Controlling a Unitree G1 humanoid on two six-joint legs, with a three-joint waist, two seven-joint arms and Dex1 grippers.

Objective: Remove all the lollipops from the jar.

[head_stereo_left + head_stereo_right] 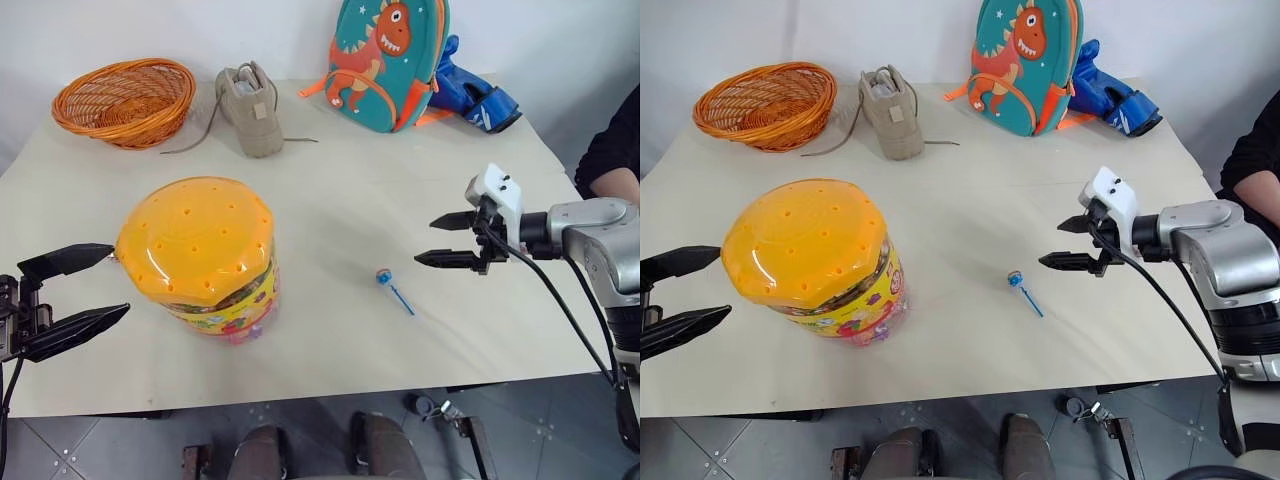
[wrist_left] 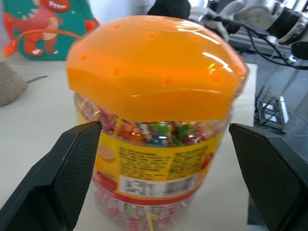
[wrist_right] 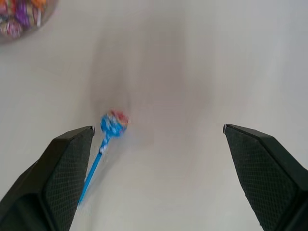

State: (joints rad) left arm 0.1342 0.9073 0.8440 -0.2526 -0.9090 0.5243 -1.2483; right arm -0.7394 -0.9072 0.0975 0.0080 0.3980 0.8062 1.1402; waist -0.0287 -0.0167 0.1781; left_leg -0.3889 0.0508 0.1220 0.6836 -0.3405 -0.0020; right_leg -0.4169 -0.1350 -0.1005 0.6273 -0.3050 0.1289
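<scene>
Our left gripper (image 1: 95, 285) hangs spread wide beside the jar (image 1: 205, 260), touching nothing.
Further right we see a blue-stick lollipop (image 1: 392, 288) lying on the table (image 1: 350, 200), below our empty right gripper (image 1: 452, 240), fingers apart.

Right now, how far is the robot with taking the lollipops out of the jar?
Done: one lollipop with a blue stick lies on the table, apart from the jar. In hand: nothing; the right gripper is open above the table beside that lollipop, and the left gripper is open beside the jar. Left: the orange lid is on, and many wrapped candies show through the jar wall.
</scene>
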